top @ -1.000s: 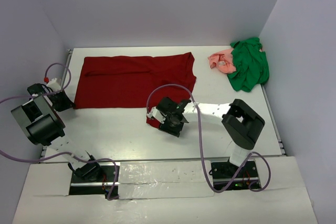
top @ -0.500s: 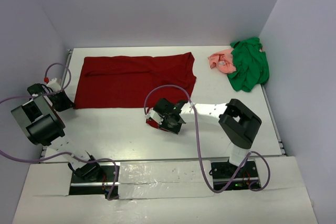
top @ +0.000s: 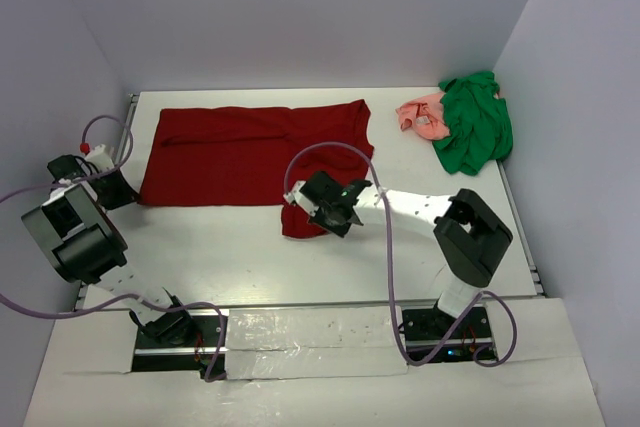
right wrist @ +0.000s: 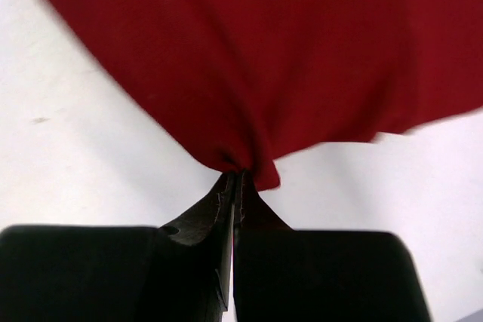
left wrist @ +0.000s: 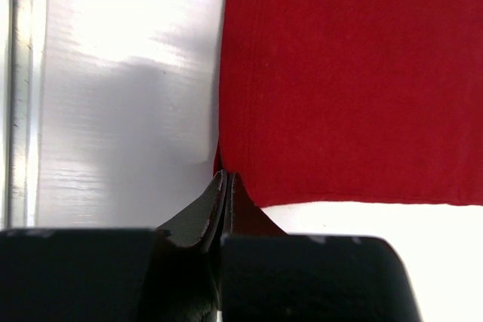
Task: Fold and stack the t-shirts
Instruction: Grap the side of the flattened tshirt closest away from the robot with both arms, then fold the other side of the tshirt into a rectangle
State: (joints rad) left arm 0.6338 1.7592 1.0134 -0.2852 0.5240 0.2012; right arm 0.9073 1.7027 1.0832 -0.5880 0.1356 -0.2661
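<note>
The maroon t-shirt (top: 250, 152) lies spread flat across the back left of the table, and a flap of it reaches toward the front at its right end. My left gripper (top: 130, 194) is shut on its near left corner; the left wrist view shows the fingertips (left wrist: 225, 180) pinched on the hem of the maroon t-shirt (left wrist: 355, 73). My right gripper (top: 316, 213) is shut on the near right flap, with the maroon t-shirt (right wrist: 256, 58) bunched at the fingertips (right wrist: 235, 177). The green t-shirt (top: 476, 127) and the salmon-pink t-shirt (top: 421, 115) lie crumpled together at the back right corner.
White table (top: 240, 257) enclosed by pale walls at the back and both sides. A metal rail (left wrist: 19, 88) runs along the table's left edge, close to my left gripper. Purple cables loop over both arms.
My right gripper has gone from open to shut on the maroon shirt's near right flap and has drawn it slightly back and to the right. The left gripper has kept its hold.
</note>
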